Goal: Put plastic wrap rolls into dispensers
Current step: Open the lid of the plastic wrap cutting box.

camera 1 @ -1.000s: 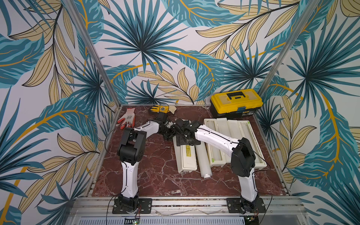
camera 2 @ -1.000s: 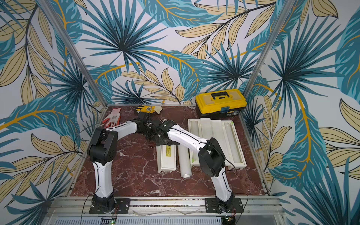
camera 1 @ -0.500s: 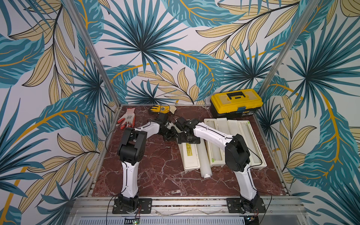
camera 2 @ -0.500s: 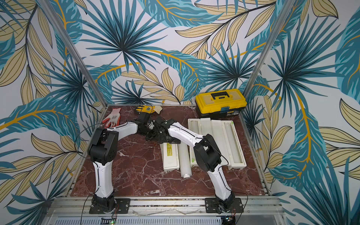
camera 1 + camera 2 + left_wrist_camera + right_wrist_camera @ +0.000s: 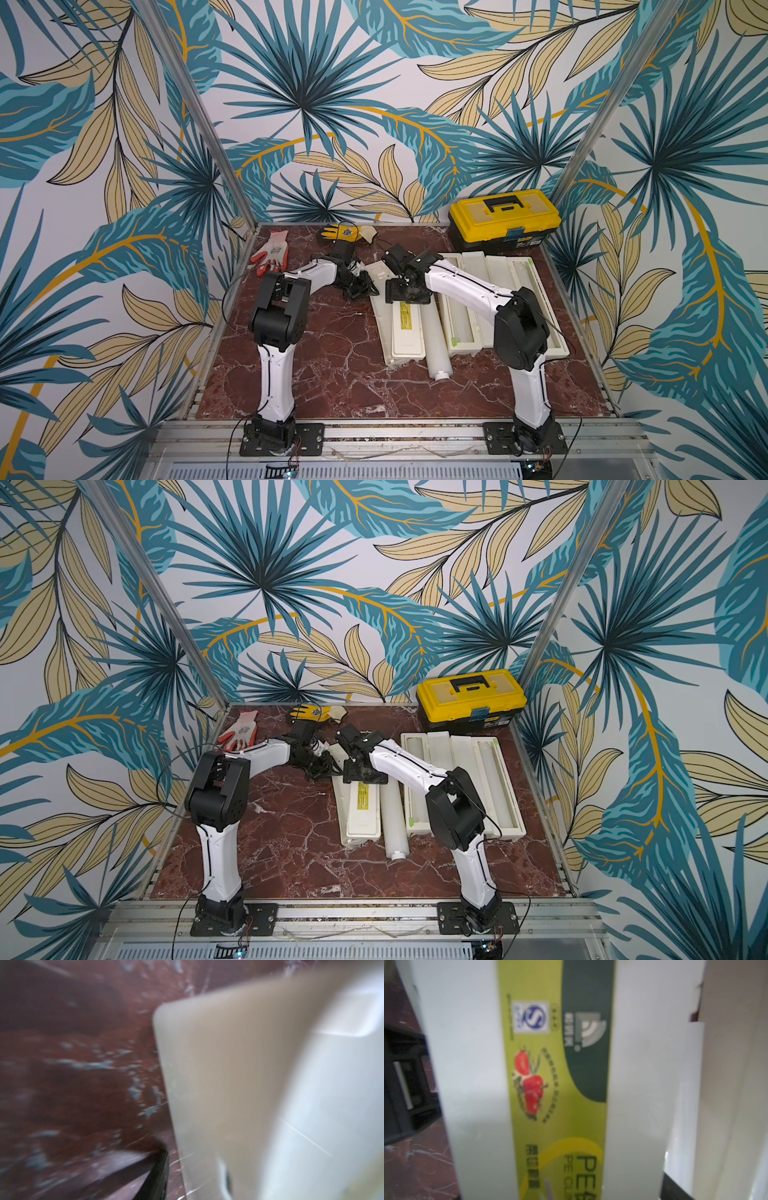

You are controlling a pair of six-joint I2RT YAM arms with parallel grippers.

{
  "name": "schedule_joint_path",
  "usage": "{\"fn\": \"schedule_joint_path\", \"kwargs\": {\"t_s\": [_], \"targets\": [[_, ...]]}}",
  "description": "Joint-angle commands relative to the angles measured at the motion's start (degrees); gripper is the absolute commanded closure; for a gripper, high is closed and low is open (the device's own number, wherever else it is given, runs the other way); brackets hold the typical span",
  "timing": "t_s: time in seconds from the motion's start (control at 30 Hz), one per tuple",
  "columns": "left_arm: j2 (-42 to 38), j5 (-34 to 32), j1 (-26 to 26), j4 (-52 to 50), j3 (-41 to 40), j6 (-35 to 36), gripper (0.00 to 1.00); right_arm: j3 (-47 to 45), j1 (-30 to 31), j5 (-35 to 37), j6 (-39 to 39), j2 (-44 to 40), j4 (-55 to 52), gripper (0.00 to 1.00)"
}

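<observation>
The label (image 5: 558, 1084) on the dispenser (image 5: 467, 1064) reads "PE"; my right gripper (image 5: 405, 292) straddles it, grip unclear; my left gripper (image 5: 366, 287) is clenched at its far corner.

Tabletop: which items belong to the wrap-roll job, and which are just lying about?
Job:
- open dispenser with yellow label
- loose plastic wrap roll beside it
- middle open dispenser
- open dispenser at the table's edge

Lying about:
- yellow-and-black toolbox
- red-and-white glove
- yellow glove
</observation>
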Motion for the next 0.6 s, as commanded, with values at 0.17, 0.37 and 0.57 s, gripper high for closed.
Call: {"fn": "schedule_joint_path", "kwargs": {"t_s": [0.17,0.37,0.57], "targets": [[-2.37,-3.61,1.47,-8.37,1.44,6.6,0.62,2.28,-2.52,-0.13,-9.74,-1.98,-1.84,0.22],[-3.34,-4.33,2.94,-12.95,1.99,10.44,0.62,6.49,-2.48,1.83,-11.94,2.43,-5.61,0.21],[-4.63,-4.53,5.16,-15.94,1.12,13.61,0.62,11.26,-0.81,-0.84,-11.21,7.36,-7.17,0.2]]}}
